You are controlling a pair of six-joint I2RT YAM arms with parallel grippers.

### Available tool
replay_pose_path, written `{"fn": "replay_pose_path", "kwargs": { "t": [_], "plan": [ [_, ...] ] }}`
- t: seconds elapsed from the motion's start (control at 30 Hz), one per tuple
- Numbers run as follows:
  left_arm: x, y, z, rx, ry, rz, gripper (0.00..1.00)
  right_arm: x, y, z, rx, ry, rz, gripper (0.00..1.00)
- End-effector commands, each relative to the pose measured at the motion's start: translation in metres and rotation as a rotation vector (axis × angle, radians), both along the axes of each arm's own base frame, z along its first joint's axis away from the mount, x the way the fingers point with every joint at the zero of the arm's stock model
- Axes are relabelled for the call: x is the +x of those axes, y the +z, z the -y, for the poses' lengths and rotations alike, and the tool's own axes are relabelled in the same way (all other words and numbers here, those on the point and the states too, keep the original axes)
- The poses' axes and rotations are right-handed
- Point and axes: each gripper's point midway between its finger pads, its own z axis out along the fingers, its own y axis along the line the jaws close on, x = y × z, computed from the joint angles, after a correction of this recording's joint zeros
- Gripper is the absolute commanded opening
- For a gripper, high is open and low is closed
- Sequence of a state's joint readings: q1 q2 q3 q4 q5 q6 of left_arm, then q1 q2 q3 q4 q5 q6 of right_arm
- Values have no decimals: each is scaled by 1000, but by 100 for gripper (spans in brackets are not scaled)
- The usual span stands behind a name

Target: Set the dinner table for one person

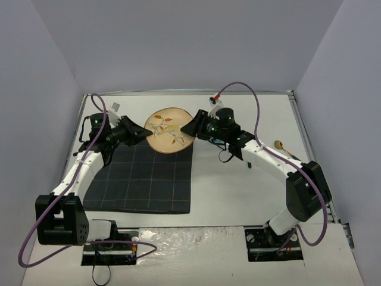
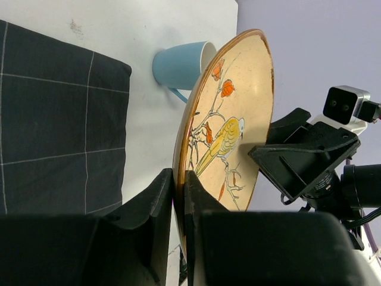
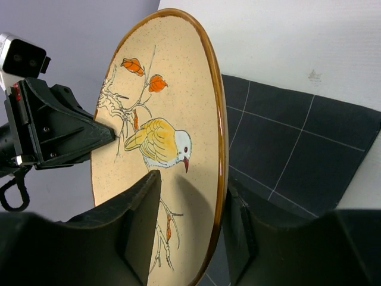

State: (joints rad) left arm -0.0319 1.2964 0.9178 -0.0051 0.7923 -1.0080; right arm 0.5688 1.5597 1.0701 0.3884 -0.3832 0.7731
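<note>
Tan stoneware, brown at the rim and painted with a yellow bird on a branch with orange leaves: the plate (image 1: 169,130) sat just above the centre of the top view, between the two arms' ends. Its lower edge overlapped the upper right corner of the dark grey checked placemat (image 1: 143,179).

The left jaws came in from the plate's left side. In the left wrist view they were pressed together on the plate (image 2: 235,119), pinching its brown rim between the two black fingers (image 2: 152,220) at the bottom of the frame.

The right jaws came in from the plate's right side. In the right wrist view they straddled the rim of the plate (image 3: 161,119), one finger (image 3: 140,229) over the painted face and the other behind the edge. They had not yet closed on it.

A light blue mug (image 2: 175,65) showed in the upper middle of the left wrist view, partly hidden behind the plate's rim and just beside the corner of the placemat (image 2: 53,119).

The white counter (image 1: 232,193) filled the middle of the top view, lying under everything else and carrying the placemat on its left half. A small wooden spoon (image 1: 280,145) lay near its right edge, well apart from the plate.
</note>
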Motion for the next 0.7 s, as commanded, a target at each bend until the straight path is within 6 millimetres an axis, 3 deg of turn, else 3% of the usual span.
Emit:
{"fn": "replay_pose_path", "kwargs": {
  "t": [0.0, 0.2, 0.3, 0.6, 0.67],
  "plan": [
    [-8, 63, 7, -51, -57, 211, 0, 5, 28, -1, 61, 5, 90, 30],
    [-12, 55, 3, 8, -54, 207, 0, 4, 22, 2, 43, -6, 85, 1],
    [-17, 46, 0, 44, -48, 178, 3, 1, 18, 3, 40, 0, 79, 0],
    [-27, 37, 0, 48, -47, 184, 44, -13, 16, -10, 106, 51, 54, 0],
    [-29, 34, 1, 46, -47, 175, 47, -14, 17, -12, 119, 55, 53, 0]
  ]
}}
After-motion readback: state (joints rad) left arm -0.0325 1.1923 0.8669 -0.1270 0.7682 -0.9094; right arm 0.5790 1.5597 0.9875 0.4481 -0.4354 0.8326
